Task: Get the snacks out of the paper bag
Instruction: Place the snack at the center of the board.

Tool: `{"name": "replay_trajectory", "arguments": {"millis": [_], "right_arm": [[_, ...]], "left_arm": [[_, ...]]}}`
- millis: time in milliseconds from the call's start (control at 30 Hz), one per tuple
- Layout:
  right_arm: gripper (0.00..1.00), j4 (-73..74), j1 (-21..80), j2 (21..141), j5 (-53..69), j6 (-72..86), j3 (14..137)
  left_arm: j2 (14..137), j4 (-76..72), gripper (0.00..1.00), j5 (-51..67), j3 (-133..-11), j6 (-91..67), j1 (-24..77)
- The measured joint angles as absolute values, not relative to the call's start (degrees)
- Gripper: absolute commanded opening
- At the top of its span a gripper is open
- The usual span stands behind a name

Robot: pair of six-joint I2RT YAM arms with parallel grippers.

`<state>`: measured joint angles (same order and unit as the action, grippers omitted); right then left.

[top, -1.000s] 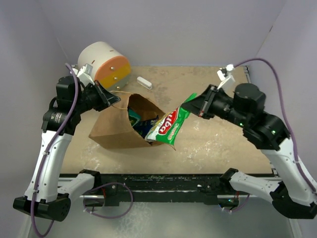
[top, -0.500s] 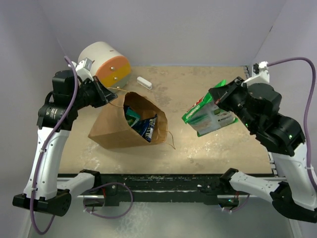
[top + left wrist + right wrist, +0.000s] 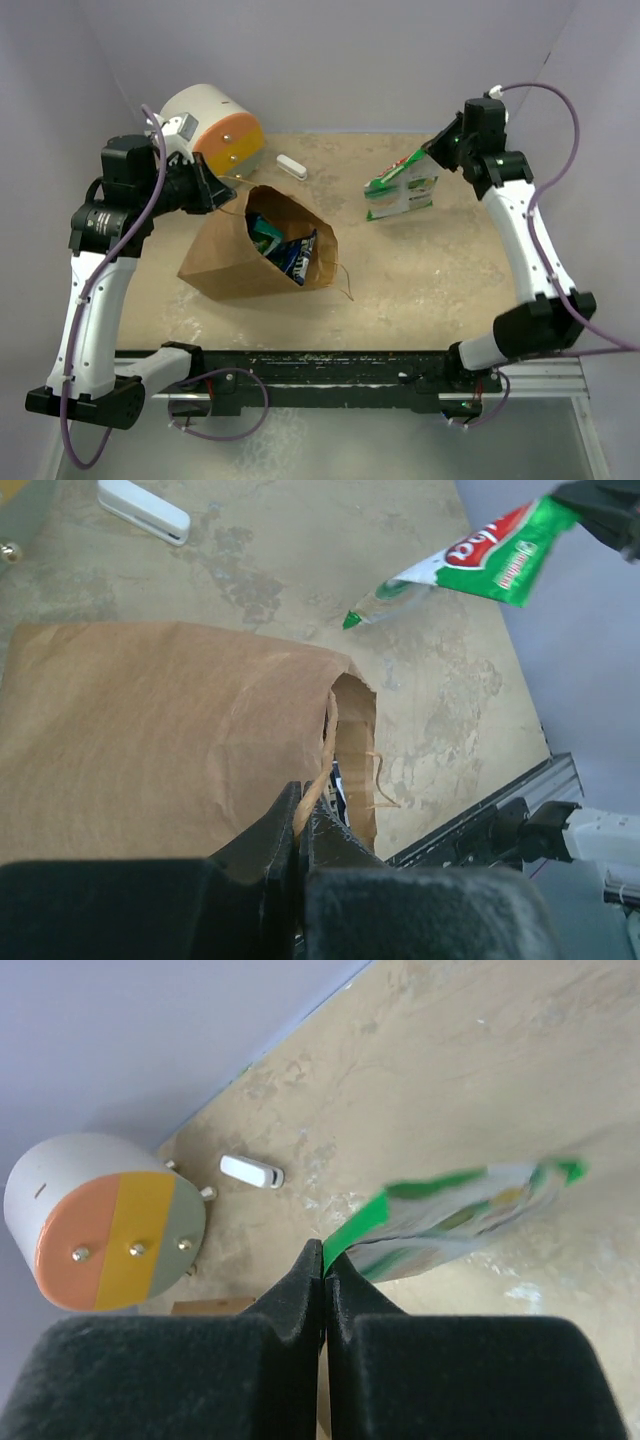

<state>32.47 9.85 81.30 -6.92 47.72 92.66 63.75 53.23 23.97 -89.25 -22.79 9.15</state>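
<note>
Green chip bag (image 3: 402, 190) hangs pinched in my closed right gripper (image 3: 437, 150), clear of the paper bag (image 3: 225, 260) (left gripper (image 3: 300, 805) clamps its handle (image 3: 322, 745), steadying it).

The left arm (image 3: 88, 300) and right arm (image 3: 530, 245) share white link shells and black joint housings, each trailed by a purple cable (image 3: 556, 92) (thin, loosely looped). Left claw (image 3: 300, 825) and right claw (image 3: 323, 1265) have matte black wedge fingers.
</note>
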Motion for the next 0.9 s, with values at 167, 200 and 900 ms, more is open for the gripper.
{"name": "replay_trajectory", "arguments": {"millis": [167,200,900], "right_arm": [[0.0,27.0,3.3,91.5,3.1,50.4,93.9],[0.0,26.2,2.1,93.7,4.5,51.0,95.2],[0.0,28.8,-22.1,74.3,15.3,43.4,64.1]], "left_arm": [[63.5,53.8,0.0,25.6,-89.3,-20.5,9.1],[63.5,53.8,0.0,25.7,-89.3,-20.3,9.1],[62.9,51.5,0.0,31.3,-86.0,-20.6,11.3]]}}
